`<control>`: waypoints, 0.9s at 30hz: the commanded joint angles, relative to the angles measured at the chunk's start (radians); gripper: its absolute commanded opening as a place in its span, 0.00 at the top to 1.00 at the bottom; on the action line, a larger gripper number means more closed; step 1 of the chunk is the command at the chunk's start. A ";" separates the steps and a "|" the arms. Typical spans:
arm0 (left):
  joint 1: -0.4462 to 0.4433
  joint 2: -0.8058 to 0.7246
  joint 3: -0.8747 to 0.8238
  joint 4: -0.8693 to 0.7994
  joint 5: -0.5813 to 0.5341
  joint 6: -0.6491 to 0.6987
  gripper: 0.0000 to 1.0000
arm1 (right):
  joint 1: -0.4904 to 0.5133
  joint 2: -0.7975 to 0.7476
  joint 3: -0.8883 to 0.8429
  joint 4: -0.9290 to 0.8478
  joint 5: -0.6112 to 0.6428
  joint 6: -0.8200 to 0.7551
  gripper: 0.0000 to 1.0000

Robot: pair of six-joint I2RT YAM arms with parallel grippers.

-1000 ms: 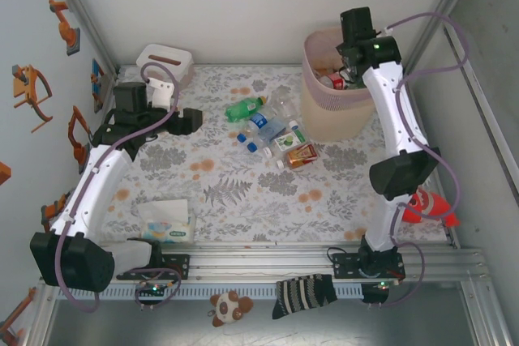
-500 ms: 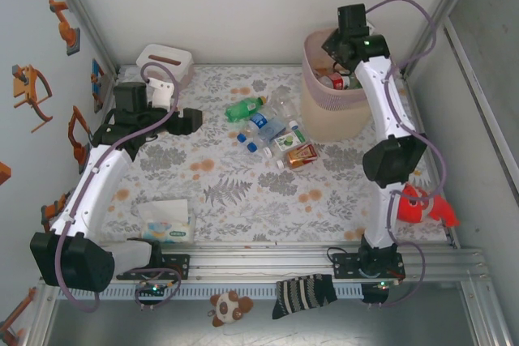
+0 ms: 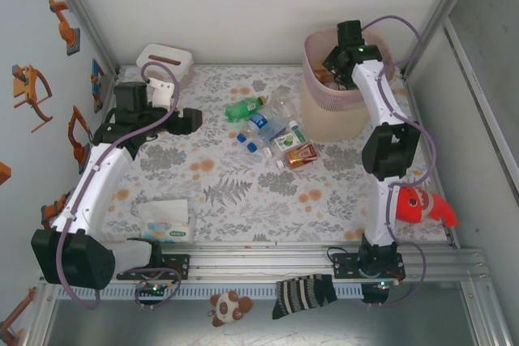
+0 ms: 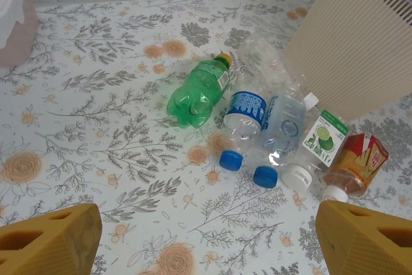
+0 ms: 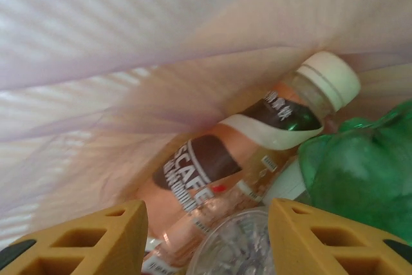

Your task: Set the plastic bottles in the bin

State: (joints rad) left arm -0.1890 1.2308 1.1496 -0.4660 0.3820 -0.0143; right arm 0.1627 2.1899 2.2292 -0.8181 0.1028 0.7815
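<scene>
Over the floral table point(image 3: 243, 200), the left hand point(image 4: 206, 243) gapes, green and clear plastic bottles point(image 4: 257, 127) ahead of it. The right hand point(image 5: 206, 236) sits inside the tall beige bin point(image 3: 332, 123), grip unclear: seemingly reaching for a bottle there; next, grasp it.

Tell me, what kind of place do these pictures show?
Probably a robot test cell, not a home: the left arm and right arm are bolted to an aluminium rail, white panels wall in the table, and the bottles and bin look like staged props.
</scene>
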 commanded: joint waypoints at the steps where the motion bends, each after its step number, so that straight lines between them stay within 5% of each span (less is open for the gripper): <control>1: 0.005 0.003 0.001 -0.008 0.006 0.013 0.14 | -0.008 0.021 -0.031 -0.067 0.015 0.013 0.49; 12: 0.005 0.001 -0.001 -0.006 0.007 0.013 0.14 | -0.009 -0.090 0.056 -0.110 -0.045 -0.059 0.48; 19: 0.005 -0.001 -0.001 -0.005 0.015 0.010 0.14 | -0.008 -0.237 0.018 -0.100 -0.241 -0.257 0.46; 27: 0.005 0.003 -0.001 0.000 0.024 0.007 0.14 | -0.008 -0.292 0.096 -0.311 -0.304 -0.408 0.58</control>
State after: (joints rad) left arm -0.1890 1.2327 1.1496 -0.4656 0.3859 -0.0147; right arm 0.1520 1.8977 2.2944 -0.9997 -0.1528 0.4652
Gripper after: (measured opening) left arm 0.858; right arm 0.432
